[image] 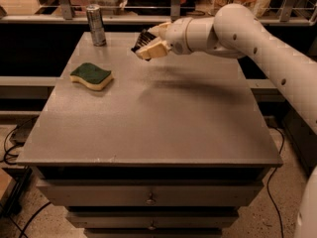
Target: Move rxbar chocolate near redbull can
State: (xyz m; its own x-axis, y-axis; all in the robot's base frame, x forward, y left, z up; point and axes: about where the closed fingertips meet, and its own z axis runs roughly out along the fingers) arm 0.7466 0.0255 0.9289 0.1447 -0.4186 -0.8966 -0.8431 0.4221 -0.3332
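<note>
The redbull can stands upright at the far left corner of the grey table. My gripper hangs above the far middle of the table, to the right of the can, and is shut on the rxbar chocolate, a small black bar held between the cream fingers. The bar is lifted off the table surface. The white arm reaches in from the right.
A green-and-yellow sponge lies on the left part of the table, in front of the can. The table has drawers below its front edge. A rail and shelves run behind the table. Cables lie on the floor at left.
</note>
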